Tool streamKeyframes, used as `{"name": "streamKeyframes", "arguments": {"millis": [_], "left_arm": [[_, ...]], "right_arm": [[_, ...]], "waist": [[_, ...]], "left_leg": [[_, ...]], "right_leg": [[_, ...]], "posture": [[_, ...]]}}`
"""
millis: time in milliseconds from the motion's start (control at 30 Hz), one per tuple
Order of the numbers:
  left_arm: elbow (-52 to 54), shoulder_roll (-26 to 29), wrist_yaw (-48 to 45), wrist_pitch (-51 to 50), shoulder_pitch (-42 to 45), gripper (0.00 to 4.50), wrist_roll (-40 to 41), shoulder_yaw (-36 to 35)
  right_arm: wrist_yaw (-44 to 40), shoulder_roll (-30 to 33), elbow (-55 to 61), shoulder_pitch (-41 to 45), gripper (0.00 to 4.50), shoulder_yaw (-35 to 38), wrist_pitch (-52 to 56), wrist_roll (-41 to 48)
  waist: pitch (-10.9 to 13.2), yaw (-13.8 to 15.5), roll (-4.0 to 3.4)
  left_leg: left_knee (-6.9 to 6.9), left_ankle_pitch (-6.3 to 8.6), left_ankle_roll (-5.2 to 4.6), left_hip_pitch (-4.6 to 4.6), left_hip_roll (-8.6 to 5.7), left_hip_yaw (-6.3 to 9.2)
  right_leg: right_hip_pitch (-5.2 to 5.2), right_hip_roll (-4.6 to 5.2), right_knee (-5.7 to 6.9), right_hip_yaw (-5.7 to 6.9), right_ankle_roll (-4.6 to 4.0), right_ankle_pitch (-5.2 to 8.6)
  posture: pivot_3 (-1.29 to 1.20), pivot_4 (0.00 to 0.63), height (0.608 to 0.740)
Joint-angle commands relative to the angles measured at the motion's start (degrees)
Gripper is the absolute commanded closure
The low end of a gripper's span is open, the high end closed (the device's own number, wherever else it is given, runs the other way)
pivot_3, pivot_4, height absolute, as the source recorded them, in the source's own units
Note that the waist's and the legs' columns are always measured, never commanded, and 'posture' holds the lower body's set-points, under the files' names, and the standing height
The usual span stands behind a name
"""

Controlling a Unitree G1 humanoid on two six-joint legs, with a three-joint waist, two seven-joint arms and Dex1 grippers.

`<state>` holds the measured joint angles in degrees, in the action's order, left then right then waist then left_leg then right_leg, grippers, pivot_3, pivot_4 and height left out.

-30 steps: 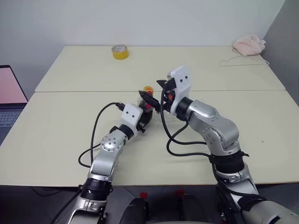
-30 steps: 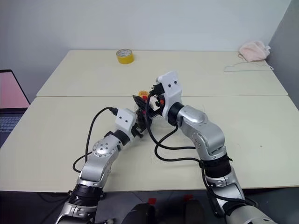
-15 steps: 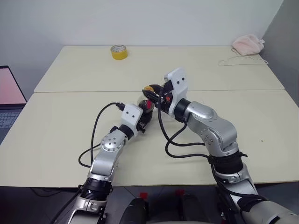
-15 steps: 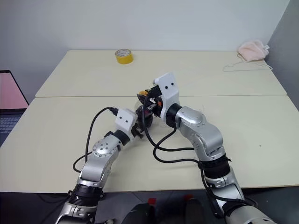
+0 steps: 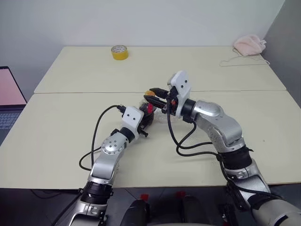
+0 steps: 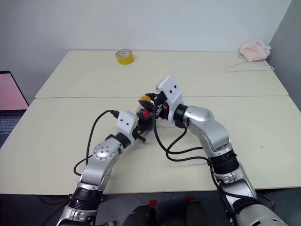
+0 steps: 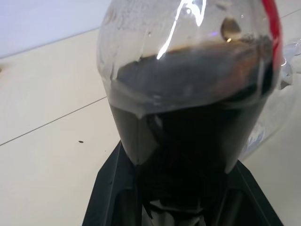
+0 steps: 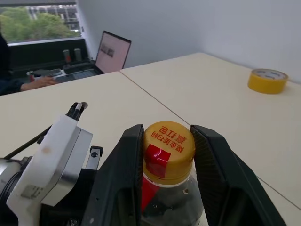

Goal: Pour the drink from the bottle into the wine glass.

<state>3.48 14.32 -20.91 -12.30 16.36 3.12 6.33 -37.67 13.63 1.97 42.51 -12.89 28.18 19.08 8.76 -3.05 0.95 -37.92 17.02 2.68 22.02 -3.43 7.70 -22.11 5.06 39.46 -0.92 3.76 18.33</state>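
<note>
The bottle (image 6: 146,109) stands upright on the worktop (image 6: 56,136): left gripper (image 5: 146,114) jaws clamp its body, right gripper (image 8: 162,155) jaws pinch the cap (image 8: 168,150) directly above.

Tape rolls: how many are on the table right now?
1. The yellow tape roll sits at the table's far left side. Others may be hidden behind the arms.

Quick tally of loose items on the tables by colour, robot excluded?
Yellow: 1, round yellow tape roll
Pink: 1, crumpled pink cloth
Clear: 2, squat clear plastic bottle with yellow-orange cap and dark drink, and clear wine glass
Total: 4
</note>
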Motion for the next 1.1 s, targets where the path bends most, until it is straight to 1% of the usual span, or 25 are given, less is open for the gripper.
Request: {"name": "streamKeyframes", "arguments": {"millis": [33,133,233,300,433,500,567,733,767,900,1000,1067,1100], "left_arm": [[5.65,0.41,-0.11,0.37,-0.08,3.37,2.17,-3.04],[6.80,0.54,-0.30,-0.09,-0.67,3.37,2.90,-3.11],[7.33,0.55,-0.34,-0.37,-1.07,3.38,3.20,-3.29],[7.49,0.54,-0.33,-0.43,-1.21,3.43,3.14,-3.36],[7.68,0.51,-0.17,-0.57,-1.30,3.46,2.89,-3.44],[7.74,0.53,-0.04,-0.46,-1.32,3.47,2.64,-3.51],[7.79,0.52,0.05,-0.30,-1.41,3.47,2.45,-3.55],[7.39,0.20,1.51,0.48,-1.16,3.47,1.39,-4.14],[7.36,0.15,1.78,0.62,-1.15,3.47,1.23,-4.19],[6.97,0.10,2.98,1.13,-1.17,3.47,0.46,-4.28],[5.82,0.16,4.89,2.31,-0.92,3.47,-1.52,-4.28],[5.34,0.24,5.53,2.92,-0.76,3.47,-2.38,-4.02],[5.07,0.08,5.90,3.11,-0.67,3.47,-2.63,-3.96]], "right_arm": [[-8.25,2.98,-7.68,4.21,3.28,0.92,-8.93,-1.85],[-13.00,4.26,-15.64,7.87,3.28,-0.21,-16.01,-4.47],[-15.79,4.30,-21.03,10.30,3.28,-0.48,-20.47,-5.17],[-17.60,4.10,-22.14,10.77,3.28,-0.41,-20.93,-4.57],[-19.83,3.93,-19.54,9.36,3.28,-0.18,-17.95,-2.53],[-19.42,3.59,-17.17,8.25,2.51,0.44,-15.28,-1.36],[-18.73,3.28,-14.55,7.24,1.87,1.22,-12.69,-0.21],[-12.83,2.82,-2.87,3.18,0.14,5.44,-3.72,3.61],[-11.26,2.77,0.45,2.03,0.00,6.33,-1.37,4.81],[-5.83,1.95,10.24,-1.50,0.00,7.67,6.19,8.46],[1.25,-1.37,17.62,-4.87,0.00,6.15,10.85,9.02],[6.53,-4.37,19.25,-5.57,0.00,5.02,12.53,7.12],[10.74,-6.81,19.34,-5.80,0.00,4.71,13.32,5.52]], "waist": [[0.00,-0.09,0.00],[0.00,-0.21,0.00],[0.00,-0.21,0.00],[0.00,-0.21,0.00],[0.01,-0.17,0.00],[0.01,-0.13,0.00],[0.01,-0.02,0.00],[0.02,0.09,-0.02],[0.02,0.14,-0.02],[0.01,0.24,-0.02],[0.01,0.18,-0.02],[0.02,0.10,-0.02],[0.02,0.09,-0.02]], "left_leg": [[0.00,0.00,0.00,0.00,-0.01,-0.01],[0.01,0.00,0.00,-0.01,0.02,-0.01],[0.01,0.00,0.00,-0.01,0.02,0.00],[0.00,0.00,0.00,0.00,0.01,0.01],[-0.02,0.00,0.01,0.02,-0.01,0.02],[-0.02,0.00,0.01,0.03,0.00,0.03],[-0.03,0.00,0.01,0.03,0.00,0.06],[-0.02,0.00,0.01,0.08,-0.01,0.03],[-0.02,0.00,0.01,0.09,-0.01,0.03],[-0.02,0.00,0.01,0.10,-0.01,0.03],[0.00,0.00,0.01,0.10,0.00,0.04],[0.00,0.00,0.01,0.10,0.00,0.01],[0.00,0.00,0.01,0.10,-0.01,0.00]], "right_leg": [[0.00,0.00,-0.01,0.00,0.00,0.00],[0.01,0.00,-0.03,0.00,0.00,0.00],[0.01,0.00,-0.03,0.01,0.00,0.00],[0.01,0.01,-0.04,0.01,0.00,0.00],[0.01,0.05,-0.06,0.01,0.00,0.00],[0.01,0.05,-0.06,0.02,0.00,0.00],[0.02,0.05,-0.06,0.04,0.00,0.00],[-0.05,0.07,-0.04,0.01,0.00,0.00],[-0.06,0.07,-0.04,0.00,0.00,0.00],[-0.05,0.08,-0.05,0.01,0.00,0.00],[-0.07,0.07,-0.04,0.00,0.00,0.00],[-0.10,0.07,0.01,-0.03,0.00,0.00],[-0.11,0.07,0.03,-0.04,0.00,0.00]], "posture": [[0.00,0.150,0.740],[0.00,0.150,0.740],[0.00,0.150,0.740],[0.00,0.150,0.740],[0.00,0.150,0.740],[0.00,0.150,0.740],[0.00,0.150,0.740],[0.00,0.150,0.740],[0.00,0.150,0.740],[0.00,0.150,0.740],[0.00,0.150,0.740],[0.00,0.150,0.740],[0.00,0.150,0.740]]}}
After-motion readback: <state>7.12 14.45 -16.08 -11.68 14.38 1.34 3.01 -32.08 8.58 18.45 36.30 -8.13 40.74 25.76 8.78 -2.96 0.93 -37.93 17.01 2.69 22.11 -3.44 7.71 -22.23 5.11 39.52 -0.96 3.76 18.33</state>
